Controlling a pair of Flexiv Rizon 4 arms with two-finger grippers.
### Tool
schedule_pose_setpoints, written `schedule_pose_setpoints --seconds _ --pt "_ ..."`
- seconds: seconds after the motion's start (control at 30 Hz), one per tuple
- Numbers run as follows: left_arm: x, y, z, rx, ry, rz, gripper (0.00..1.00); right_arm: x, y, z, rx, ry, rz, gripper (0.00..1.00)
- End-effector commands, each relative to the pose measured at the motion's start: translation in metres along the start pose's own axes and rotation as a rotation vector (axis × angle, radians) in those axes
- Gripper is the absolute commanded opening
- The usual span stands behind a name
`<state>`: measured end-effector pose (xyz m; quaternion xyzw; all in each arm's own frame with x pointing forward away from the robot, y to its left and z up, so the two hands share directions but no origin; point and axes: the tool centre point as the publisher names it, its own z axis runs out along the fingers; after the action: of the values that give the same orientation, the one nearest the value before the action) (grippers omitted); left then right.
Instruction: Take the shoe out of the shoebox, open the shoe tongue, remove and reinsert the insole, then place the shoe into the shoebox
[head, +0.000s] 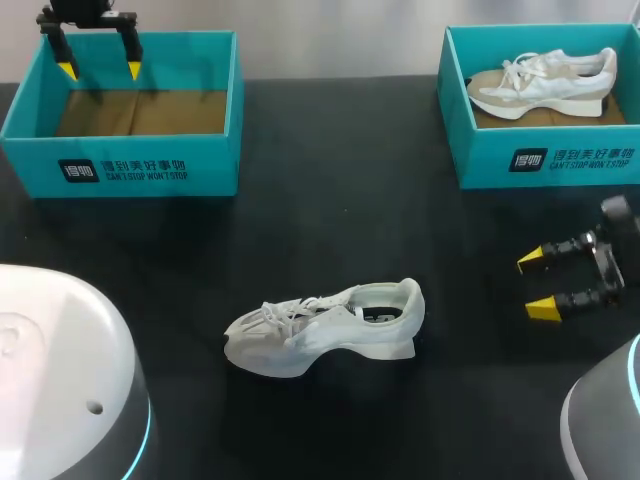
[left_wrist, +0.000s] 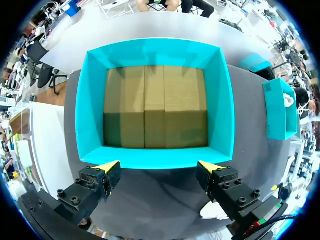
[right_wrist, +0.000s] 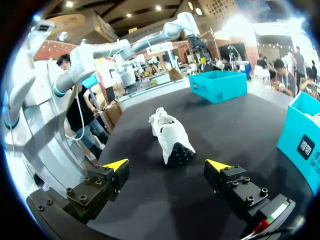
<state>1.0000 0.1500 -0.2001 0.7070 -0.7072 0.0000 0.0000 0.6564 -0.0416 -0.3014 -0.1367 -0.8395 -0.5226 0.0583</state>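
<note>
A pale grey-white shoe (head: 325, 328) rests on the black counter (head: 420, 220) at lower centre of the head view, toe toward the frame's left and heel toward its right, with a thick sculpted sole along its lower edge. Its laces lie loose and tangled over the forefoot, and the collar gapes on a dark interior. In the right wrist view the shoe (right_wrist: 171, 134) lies ahead of the right hand (right_wrist: 166, 164), heel nearest, with dark tread showing under it.

The right hand (head: 536, 284) hangs at the frame's right edge, released and holding nothing, its yellow tips pointing toward the shoe but well apart from it. At upper left, the left hand (head: 100, 70) hovers with fingers spread over the empty shoebox (head: 140, 165), a teal carton with a bare brown floor (left_wrist: 155, 107). At upper right, a second shoebox (head: 560, 160) holds a second shoe (head: 545, 82), white and beige.
</note>
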Motion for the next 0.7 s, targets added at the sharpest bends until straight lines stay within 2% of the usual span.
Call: schedule_pose_setpoints --seconds 0.03,0.3,0.7 --pt "0.0 0.0 0.0 0.0 0.0 0.0 1.0 0.003 -0.022 0.005 -0.096 -0.013 -0.053 1.0" --pt "0.0 0.0 0.0 0.0 0.0 0.0 1.0 -0.002 -0.034 0.015 -0.116 -0.071 -0.117 1.0" --pt "0.0 0.0 0.0 0.0 0.0 0.0 1.0 -0.002 -0.034 0.015 -0.116 -0.071 -0.117 1.0"
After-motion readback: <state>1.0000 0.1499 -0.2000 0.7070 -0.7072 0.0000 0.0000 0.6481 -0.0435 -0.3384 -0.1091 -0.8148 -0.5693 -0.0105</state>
